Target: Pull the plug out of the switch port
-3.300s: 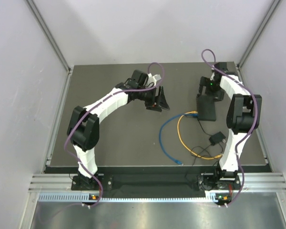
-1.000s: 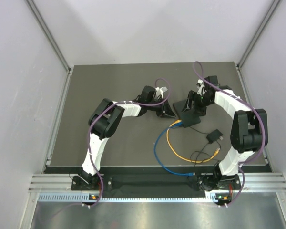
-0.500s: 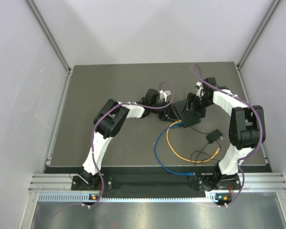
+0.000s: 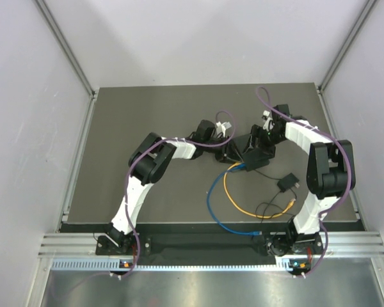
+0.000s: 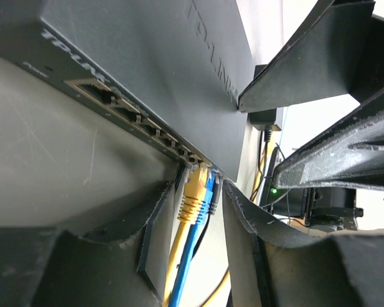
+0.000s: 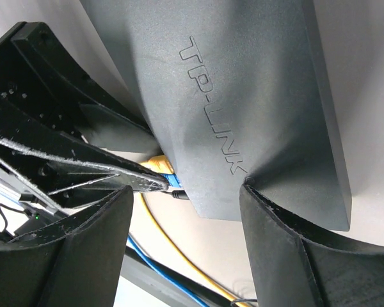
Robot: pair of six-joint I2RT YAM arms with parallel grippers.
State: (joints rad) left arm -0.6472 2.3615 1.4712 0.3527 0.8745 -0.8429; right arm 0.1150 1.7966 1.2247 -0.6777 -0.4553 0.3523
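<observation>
Right of centre in the top view, on the dark grey matte surface [image 4: 147, 115]: one flat, thin rectangular switch [image 4: 255, 157], matte black with a finely grained skin. Embossed across its top in raised outline letters, readable from both wrist views: "TP-LINK" [image 6: 212, 105]. Smaller pale lettering along the front edge, at the upper left of the left wrist view, only partly legible. Along that front edge, a row of square sockets [image 5: 137, 121], exact count hard to make out. Plugged in side by side at the end of the row, near the middle of the left wrist view: one yellow plug [image 5: 193, 195] with a ribbed boot and one blue plug [image 5: 209, 192], two in all, with a thin black lead [image 6: 179, 196] just beside the blue. Trailing from them toward the bottom of the top view: one yellow cable [image 4: 227, 192] and one blue cable [image 4: 208, 198], both smooth and looping. Lower right of the switch, well apart: one small black cube-shaped adapter [image 4: 287, 183] on a thin black wire. Left gripper [image 5: 200, 185] closing, its two black wedge-shaped, rough-surfaced fingers either side of the two plugs, pinching nothing. Right gripper [image 6: 185, 190] spread, one fingertip against the switch's top near its corner, the other off the box, over the cables.
</observation>
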